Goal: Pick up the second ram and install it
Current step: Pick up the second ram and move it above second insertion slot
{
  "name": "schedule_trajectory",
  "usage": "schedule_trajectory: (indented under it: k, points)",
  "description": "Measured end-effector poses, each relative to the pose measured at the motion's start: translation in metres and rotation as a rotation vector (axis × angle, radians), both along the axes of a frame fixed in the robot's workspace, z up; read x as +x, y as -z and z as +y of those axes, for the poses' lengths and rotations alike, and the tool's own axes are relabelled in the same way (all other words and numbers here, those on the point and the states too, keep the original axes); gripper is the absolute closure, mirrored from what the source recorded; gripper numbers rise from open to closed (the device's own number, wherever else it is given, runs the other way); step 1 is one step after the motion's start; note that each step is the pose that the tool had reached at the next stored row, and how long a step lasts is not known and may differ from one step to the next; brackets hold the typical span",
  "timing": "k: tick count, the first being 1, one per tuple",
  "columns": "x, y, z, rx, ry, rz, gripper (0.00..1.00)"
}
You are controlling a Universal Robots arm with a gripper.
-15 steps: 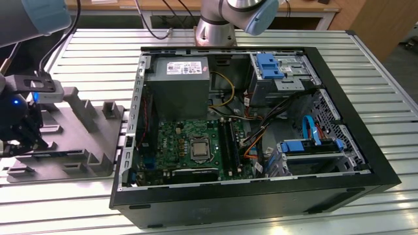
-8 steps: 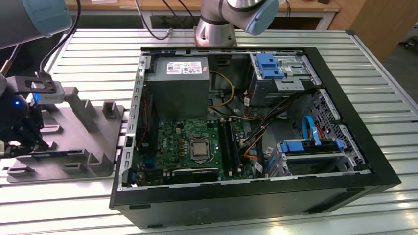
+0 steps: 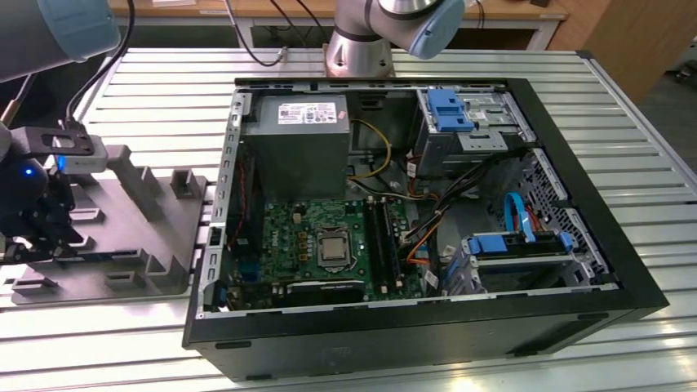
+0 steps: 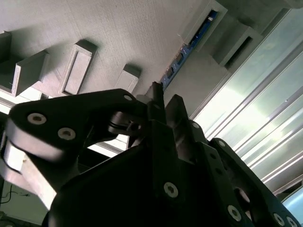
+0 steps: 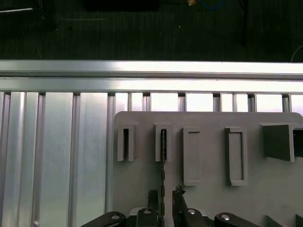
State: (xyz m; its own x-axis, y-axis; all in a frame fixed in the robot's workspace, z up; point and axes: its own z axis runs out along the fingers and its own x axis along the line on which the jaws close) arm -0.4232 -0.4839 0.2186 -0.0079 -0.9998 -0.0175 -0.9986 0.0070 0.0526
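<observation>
The second ram (image 4: 188, 49) is a thin blue stick standing on edge in a slot of the grey holder plate (image 5: 265, 184). In the first wrist view the second ram (image 5: 163, 161) shows edge-on as a dark line running from its slot to between my fingertips. My gripper (image 5: 164, 195) straddles the stick's near end, one black finger (image 5: 153, 196) on each side with a small gap, so it is open. In the exterior view my gripper (image 3: 38, 233) hangs low over the holder plate (image 3: 130, 253) at the exterior view's left.
An open black computer case (image 3: 566, 245) lies at the centre and the exterior view's right, with the green motherboard (image 3: 294, 237) and its long black slots (image 3: 381, 237) inside. Raised grey blocks (image 3: 139, 181) stand on the holder plate. The slatted metal table (image 3: 163, 90) lies beneath everything.
</observation>
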Motion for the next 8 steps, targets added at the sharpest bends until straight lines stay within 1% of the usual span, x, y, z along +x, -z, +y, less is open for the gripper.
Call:
schedule_trajectory:
  k: [1,3,4,6,7,8]
  points:
    - [0.0,0.0,0.0,0.0,0.0,0.0,0.71]
    - [0.0,0.0,0.0,0.0,0.0,0.0,0.71]
    - [0.0,0.0001,0.0,0.0,0.0,0.0,0.64]
    - [0.0,0.0018,0.0001,0.0004,-0.001,-0.0005,0.64]
    - [0.0,0.0071,0.0,0.0,-0.012,-0.0004,0.64]
    - [0.0,0.011,0.0,0.0001,-0.019,-0.0005,0.64]
